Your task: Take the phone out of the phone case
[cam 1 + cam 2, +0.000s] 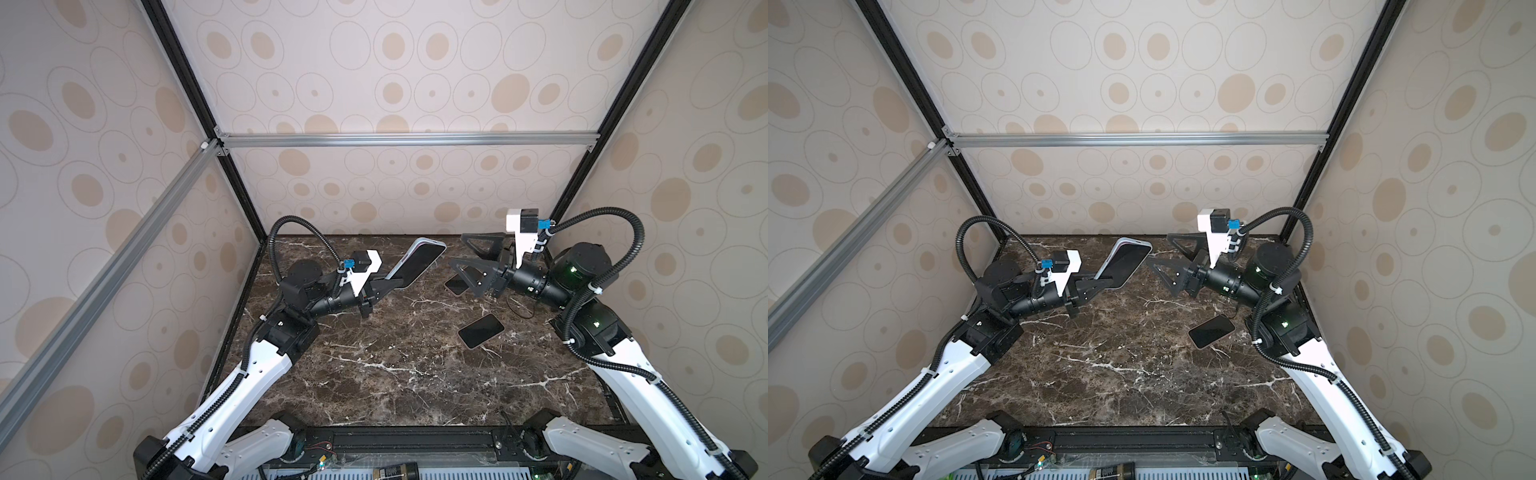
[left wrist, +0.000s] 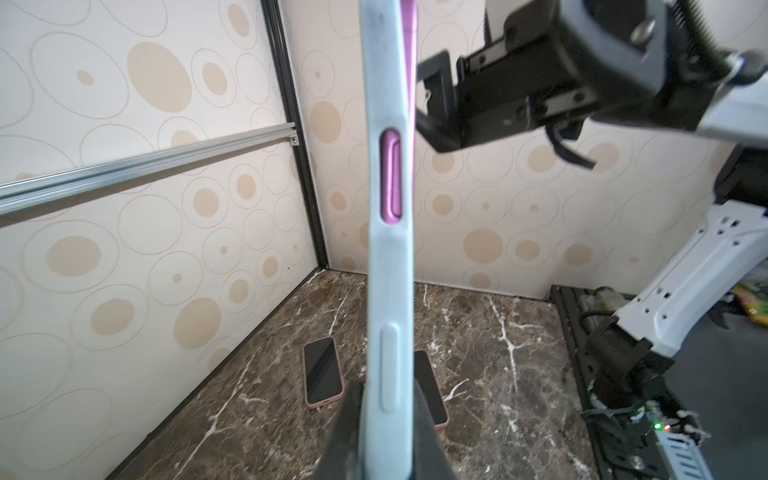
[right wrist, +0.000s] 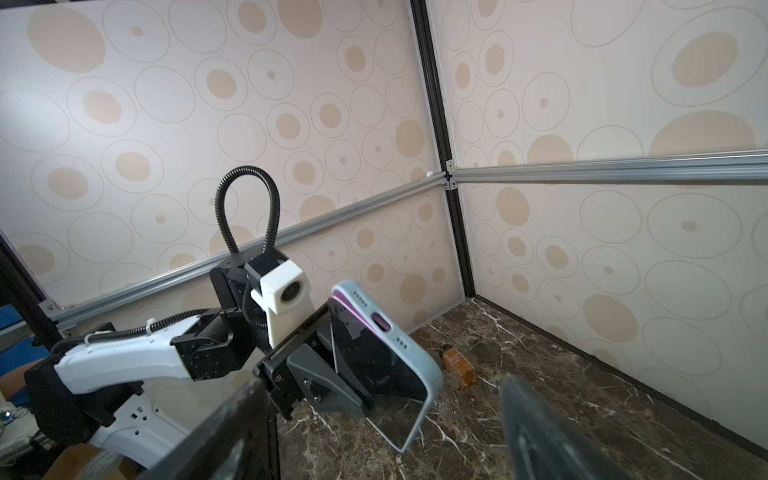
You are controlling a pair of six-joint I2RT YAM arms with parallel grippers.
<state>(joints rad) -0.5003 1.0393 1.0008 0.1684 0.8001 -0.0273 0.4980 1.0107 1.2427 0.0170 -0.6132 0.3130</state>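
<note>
Left gripper (image 1: 395, 283), clamped on the lower end of the phone case (image 2: 386, 270), holds it tilted above the table (image 1: 395, 374), with the phone (image 1: 420, 266) seated inside. Right gripper (image 1: 457, 250), jaws wide apart, sits just beside the case's upper end, not touching.

My left pincer (image 1: 397, 282), over the middle of the counter (image 1: 374, 374), grips the lower end of the phone case (image 1: 428, 242), which is raised off the surface and tilted, with the phone (image 1: 417, 268) in it. My right pincer (image 1: 457, 249) hangs to its right, apart from it. Below that pincer a loose phone (image 1: 456, 286) lies on the counter; a second loose phone (image 1: 481, 331) lies nearer, apart from the first.
</note>
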